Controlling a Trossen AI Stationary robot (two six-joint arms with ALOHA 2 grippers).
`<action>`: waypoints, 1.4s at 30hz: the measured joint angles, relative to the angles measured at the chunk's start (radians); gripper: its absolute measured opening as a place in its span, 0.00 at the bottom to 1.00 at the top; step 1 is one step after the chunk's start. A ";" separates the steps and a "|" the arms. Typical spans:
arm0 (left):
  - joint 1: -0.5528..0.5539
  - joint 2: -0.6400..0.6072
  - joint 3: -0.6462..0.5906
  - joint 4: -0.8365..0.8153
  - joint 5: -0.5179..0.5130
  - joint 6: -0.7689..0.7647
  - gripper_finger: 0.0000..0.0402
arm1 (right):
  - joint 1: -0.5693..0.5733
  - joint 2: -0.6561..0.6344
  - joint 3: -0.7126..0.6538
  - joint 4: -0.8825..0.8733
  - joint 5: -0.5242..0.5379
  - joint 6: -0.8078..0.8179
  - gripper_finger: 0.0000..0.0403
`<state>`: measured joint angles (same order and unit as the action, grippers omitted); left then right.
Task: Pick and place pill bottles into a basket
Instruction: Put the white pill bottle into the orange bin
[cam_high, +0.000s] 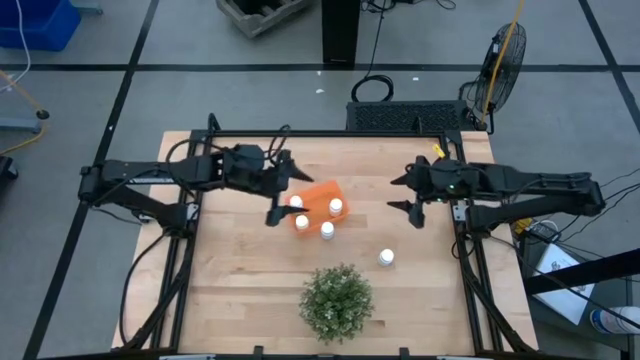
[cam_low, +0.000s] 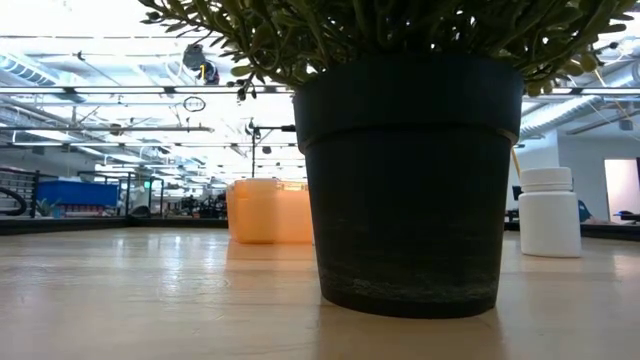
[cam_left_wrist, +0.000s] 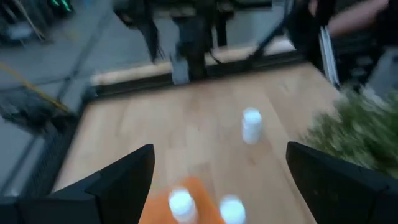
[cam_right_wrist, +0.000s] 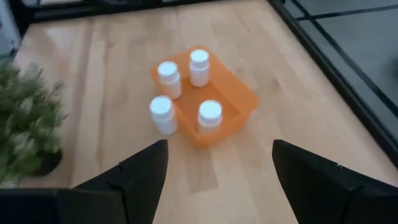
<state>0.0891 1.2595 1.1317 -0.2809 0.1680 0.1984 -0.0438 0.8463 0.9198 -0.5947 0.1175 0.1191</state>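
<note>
Nearest in the low view stood the dark pot of the plant (cam_low: 410, 180), filling the middle of the frame; keep your arms clear of it, because a loose bottle (cam_high: 386, 257) stood just above and right of it in the high view, right of centre. That was one of two still out on the table. The other outside bottle (cam_high: 327, 230) stood against the basket's lower edge in the high view, and I judge it the harder one: come straight down on it so you don't shove the basket.

The basket (cam_high: 318, 194) lay a little left of centre in the high view, with three bottles inside it by my reading of the right wrist view.

Your left gripper (cam_high: 280, 194) hovered at the basket's left end, fingers spread wide and holding nothing; the left wrist view showed both fingers far apart over two bottles. Your right gripper (cam_high: 408, 193) waited at centre right of the high view, well apart from the basket, only part open and empty.
</note>
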 joint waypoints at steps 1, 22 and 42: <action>0.000 -0.013 -0.030 0.018 -0.002 -0.011 0.92 | 0.011 -0.010 0.001 -0.015 0.000 0.007 0.69; -0.013 -0.239 -0.409 0.562 0.020 -0.182 0.87 | 0.126 -0.208 -0.064 -0.046 0.009 0.102 0.69; -0.012 -0.298 -0.518 0.697 -0.013 -0.361 0.87 | 0.125 -0.386 -0.120 -0.075 0.012 0.106 0.69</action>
<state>0.0772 0.9615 0.6140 0.4164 0.1552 -0.1629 0.0807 0.4599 0.8001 -0.6702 0.1295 0.2249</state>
